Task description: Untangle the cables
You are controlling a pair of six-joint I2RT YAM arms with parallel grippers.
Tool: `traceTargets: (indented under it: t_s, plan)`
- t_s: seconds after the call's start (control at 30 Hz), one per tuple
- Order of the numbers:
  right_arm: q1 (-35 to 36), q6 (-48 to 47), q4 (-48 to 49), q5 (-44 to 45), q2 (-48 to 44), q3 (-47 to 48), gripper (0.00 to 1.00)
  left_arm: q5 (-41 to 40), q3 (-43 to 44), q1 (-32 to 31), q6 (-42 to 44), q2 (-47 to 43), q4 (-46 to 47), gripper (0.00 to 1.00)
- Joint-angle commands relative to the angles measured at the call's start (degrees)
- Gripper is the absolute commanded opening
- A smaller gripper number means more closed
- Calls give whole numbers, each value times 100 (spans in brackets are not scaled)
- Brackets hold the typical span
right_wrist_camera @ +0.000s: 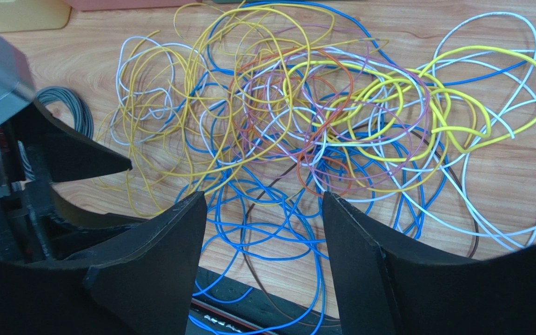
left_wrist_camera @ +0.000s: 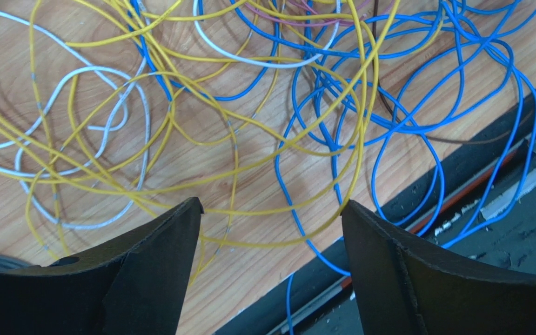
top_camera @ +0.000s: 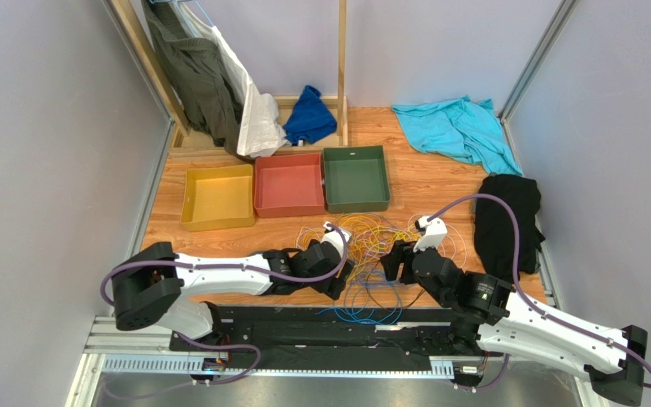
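Lying in a loose heap close to the near edge of the counter (top_camera: 439,182), about midway along it, the cables (top_camera: 370,242) sit between the two arms in the top view. The left gripper (top_camera: 339,281) reaches in from the left side of the heap and the right gripper (top_camera: 391,264) from the right. A few blue loops spill over the near edge onto the black rail (top_camera: 303,326). Behind the heap, left of centre, a yellow tray (top_camera: 218,197), a red tray (top_camera: 289,184) and a green tray (top_camera: 355,178) stand in a row, side by side. A teal cloth (top_camera: 456,127) lies in the far right corner and a black cloth (top_camera: 507,216) along the right edge.

From the left wrist, the fingers (left_wrist_camera: 159,258) are spread wide with nothing between them, hovering over yellow, blue and pale grey strands that cross each other on the wood; blue loops run past the counter's near edge.

From the right wrist, the fingers (right_wrist_camera: 375,258) are likewise parted and hold nothing, above the thick of the tangle, where yellow, blue, white, orange and purplish strands overlap.
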Motion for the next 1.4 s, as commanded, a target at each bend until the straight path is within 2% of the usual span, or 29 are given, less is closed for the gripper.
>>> traceTargets:
  t_s: [0.0,0.1,0.13,0.17,0.3,0.33,0.4,0.43,0.57,0.73,1.0,1.3,1.37]
  plan:
    - [26,-48,17,-74,49,99,65,-12,290,-26,190,306,462,77]
    - [17,-40,17,-83,93,99,65,-82,395,-26,234,535,471,49]
    - [17,-48,17,-66,102,99,65,-170,422,-26,225,570,410,18]
    - [17,-40,8,-65,93,99,65,-249,474,-26,164,553,322,0]
    - [17,-22,-36,-92,32,99,64,-609,413,-26,137,-262,-108,0]
    - [17,-22,-27,-83,14,99,64,-810,413,-26,155,-873,-423,0]
    - [17,-22,-27,-100,-30,91,64,-1057,545,-26,198,-1527,-802,0]
    - [17,-22,-18,-101,-39,82,64,-1215,754,-26,303,-2148,-1204,0]
    - [26,-66,113,-145,-4,82,64,-1524,1615,-26,646,-3146,-2059,0]
    - [17,-101,289,-267,128,169,64,-1936,3152,-26,1015,-2990,-3176,0]
    - [17,-461,728,-505,216,433,65,-2315,4753,-26,1552,-2603,-3449,0]
    - [17,-672,1203,-531,945,706,65,-2122,7363,-26,2272,-1576,-3870,0]
    - [26,-725,1247,-584,1164,784,65,-2113,8180,-26,2492,-1381,-3985,0]
